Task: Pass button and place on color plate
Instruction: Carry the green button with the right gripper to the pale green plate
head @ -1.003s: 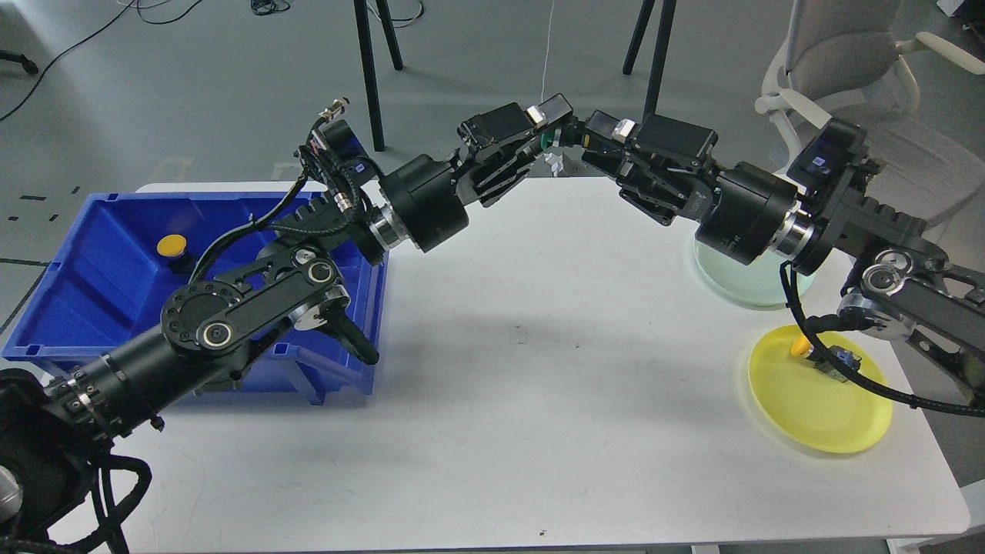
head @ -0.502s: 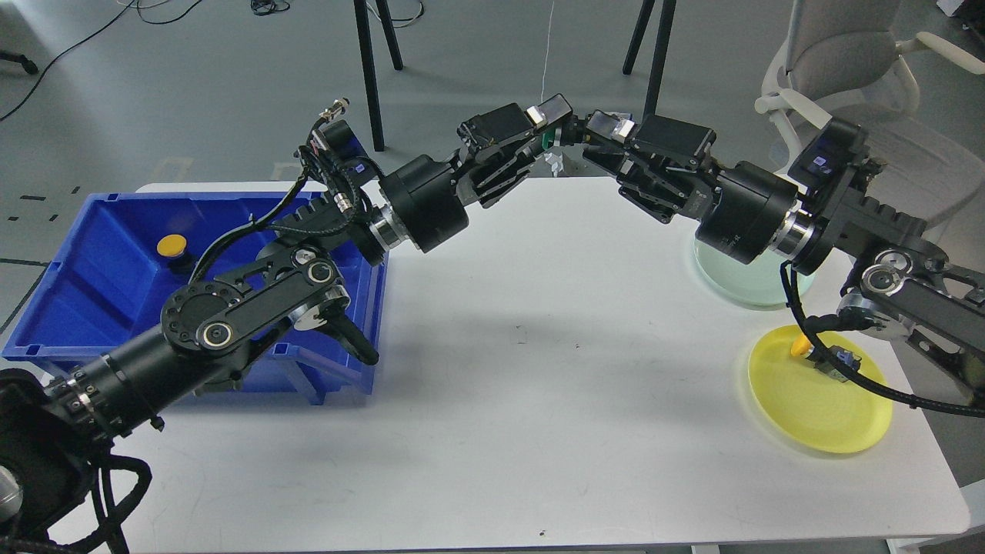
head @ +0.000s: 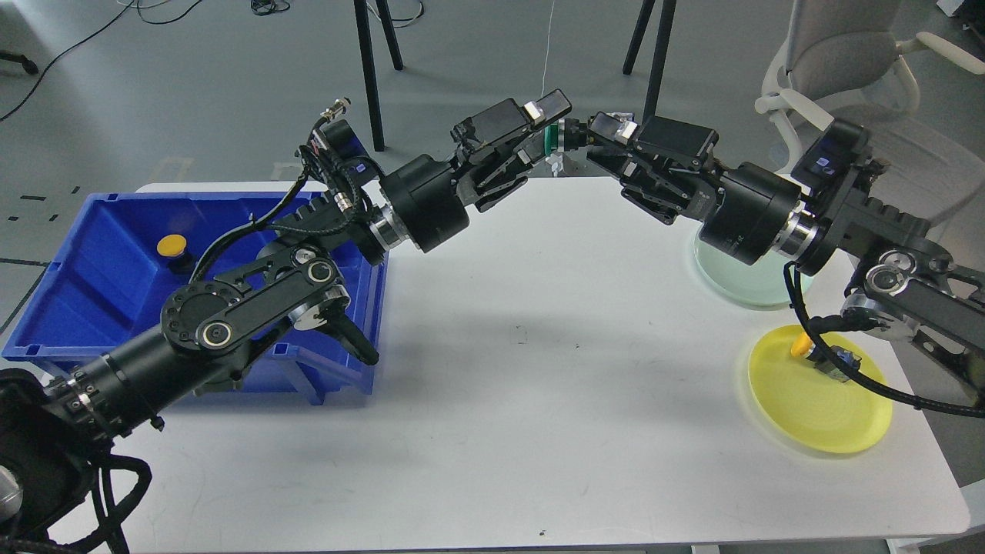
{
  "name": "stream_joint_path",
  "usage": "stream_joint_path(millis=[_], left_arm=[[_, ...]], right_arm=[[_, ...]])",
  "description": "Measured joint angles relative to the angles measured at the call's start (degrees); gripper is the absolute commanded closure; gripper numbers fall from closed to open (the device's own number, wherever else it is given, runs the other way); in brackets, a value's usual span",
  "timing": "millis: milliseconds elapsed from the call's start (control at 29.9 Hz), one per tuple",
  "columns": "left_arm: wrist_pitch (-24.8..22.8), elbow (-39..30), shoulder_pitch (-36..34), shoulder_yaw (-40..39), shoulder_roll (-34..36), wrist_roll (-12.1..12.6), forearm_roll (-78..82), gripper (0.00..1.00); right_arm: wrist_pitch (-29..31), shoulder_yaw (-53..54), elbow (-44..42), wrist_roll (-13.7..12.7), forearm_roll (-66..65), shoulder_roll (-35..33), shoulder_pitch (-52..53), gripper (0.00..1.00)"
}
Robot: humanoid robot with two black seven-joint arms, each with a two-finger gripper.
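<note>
One yellow button (head: pixel 171 245) in blue bin (head: pixel 85 308), another (head: pixel 800 347) on yellow plate (head: pixel 823 419)

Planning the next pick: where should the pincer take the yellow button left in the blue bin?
Grip the dark body under the yellow cap of the yellow button, coming straight down from above. It stands upright near the blue bin back wall, cap up, so the bin walls likely block a sideways approach.

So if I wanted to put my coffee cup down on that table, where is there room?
The broad white table between the blue bin and the yellow plate is bare, front edge included. The right side is crowded: yellow plate, pale green plate, the right arm above. At the back, both grippers meet around a green button.
</note>
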Motion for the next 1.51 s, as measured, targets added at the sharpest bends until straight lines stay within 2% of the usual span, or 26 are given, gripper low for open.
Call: stream_joint_path(millis=[502,635,769,903,1137,1371,1505], left_arm=[[-0.09,-0.08,0.06,0.0,0.04,0.0,-0.01,0.31],[-0.05,-0.08,0.09,0.0,0.09,0.0,0.0,0.31],[0.0,-0.09,0.09,0.0,0.09,0.0,0.0,0.31],[0.01,-0.09,0.1,0.0,0.05,0.0,0.0,0.31],[0.01,-0.09,0.1,0.0,0.01,0.0,-0.01,0.31],[0.01,-0.08,0.18,0.0,0.02,0.0,0.0,0.31],[0.01,-0.06,0.18,0.0,0.01,0.0,-0.01,0.31]], right_arm=[[-0.4,5.39,0.45,0.02,0.97,-5.82,-2.33,0.96],[-2.71,10.01,-1.33,0.01,6.76,-6.65,-6.9,0.96],[-3.99,12.57,-10.15,0.01,14.95,-5.4,-10.5,0.96],[-3.69,12.8,-21.62,0.01,20.28,-0.92,-11.55,0.96],[-3.89,12.45,-34.76,0.01,21.46,5.62,-12.93,0.96],[-3.29,12.53,-52.49,0.0,22.11,16.82,-12.51,0.96],[-3.11,12.34,-57.34,0.01,22.25,20.59,-11.71,0.96]])
